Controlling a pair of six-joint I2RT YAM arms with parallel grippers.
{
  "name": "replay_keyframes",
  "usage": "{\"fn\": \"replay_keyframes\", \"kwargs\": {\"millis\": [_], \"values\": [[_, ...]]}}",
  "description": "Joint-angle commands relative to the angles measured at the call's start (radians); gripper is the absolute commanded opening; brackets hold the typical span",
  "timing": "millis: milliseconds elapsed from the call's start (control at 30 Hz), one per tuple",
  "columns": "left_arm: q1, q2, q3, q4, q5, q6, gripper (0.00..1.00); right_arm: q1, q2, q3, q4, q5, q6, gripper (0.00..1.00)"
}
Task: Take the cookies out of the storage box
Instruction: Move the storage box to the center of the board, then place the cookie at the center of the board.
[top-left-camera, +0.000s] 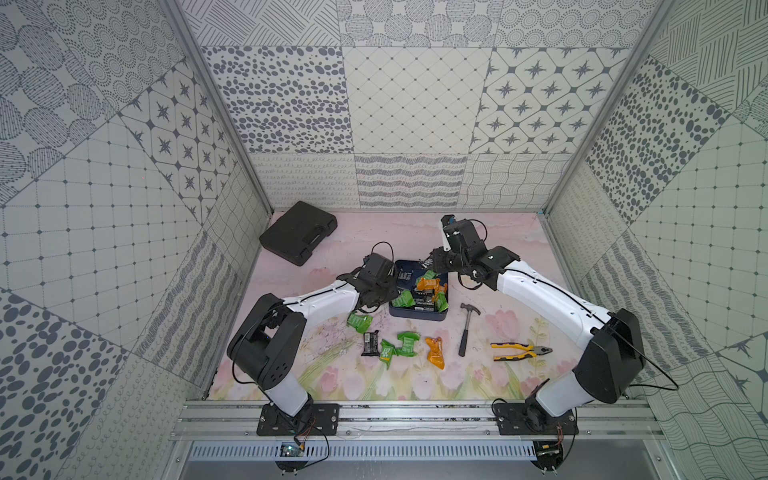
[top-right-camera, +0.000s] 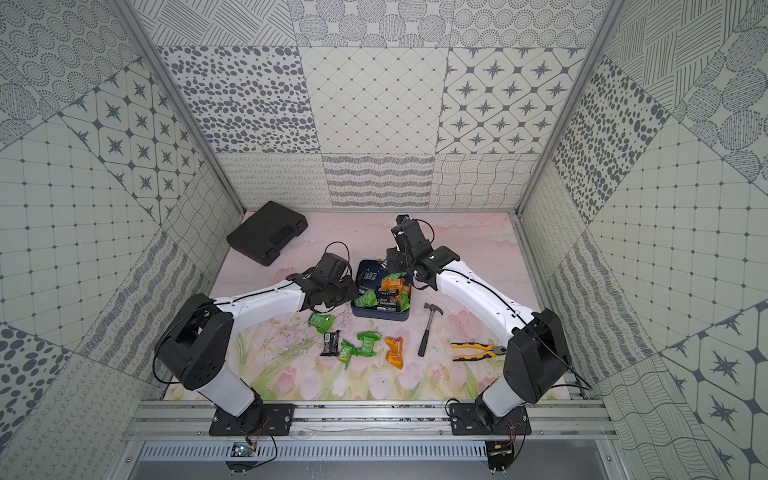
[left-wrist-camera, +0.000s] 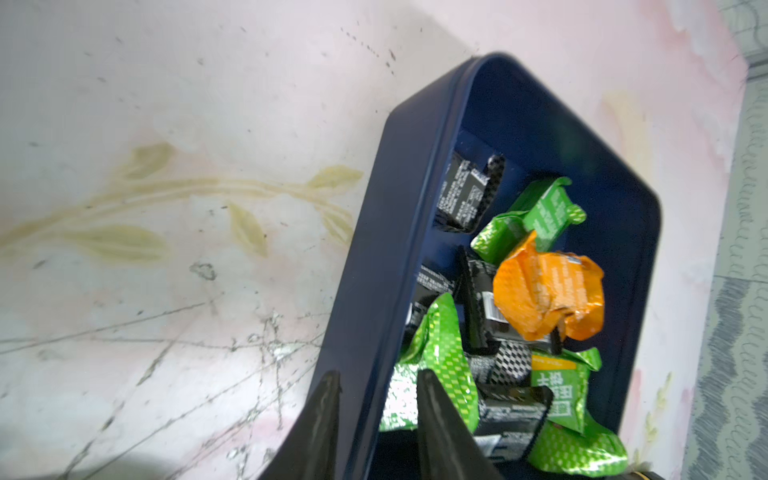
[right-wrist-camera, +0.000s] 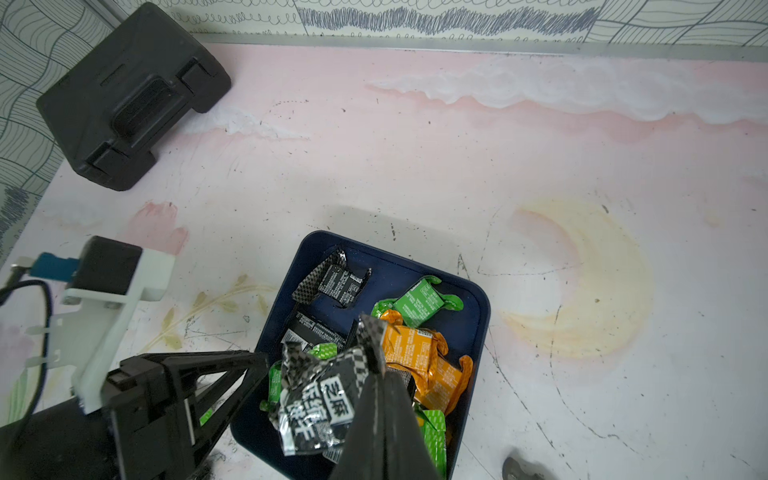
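I see the navy storage box (top-left-camera: 417, 316) mid-frame on the bench (top-left-camera: 511, 257), with green, orange and black cookies (top-left-camera: 428, 285) heaped inside. My right hand (right-wrist-camera: 374, 361) is clenched on a black packet (right-wrist-camera: 318, 409). My left hand (left-wrist-camera: 376, 382) straddles the box wall; I can't tell if it grips.

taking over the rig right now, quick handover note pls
Left gripper: jaws straddle the box wall; whether it clamps is unclear.
Right gripper: shut on a black cookie, held over the box.
Done: five cookies lie on the table in front of the box.
Left: several green, orange and black ones are in the box. Probably set the held one down, then carry on.
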Motion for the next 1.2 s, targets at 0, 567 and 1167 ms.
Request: {"fn": "replay_keyframes", "kwargs": {"millis": [0, 567, 1167], "values": [[0.001, -0.194, -0.067, -0.039, -0.182, -0.071, 0.38, 0.037, -0.012, -0.006, 0.041, -0.031, 0.017, 0.00], [0.181, -0.821, -0.376, -0.501, -0.280, -0.417, 0.40, 0.309, 0.428, 0.258, 0.190, -0.006, -0.011, 0.00], [0.187, -0.943, -0.420, -0.530, -0.250, -0.366, 0.44, 0.351, 0.634, 0.367, 0.226, 0.097, -0.011, 0.30]]}}
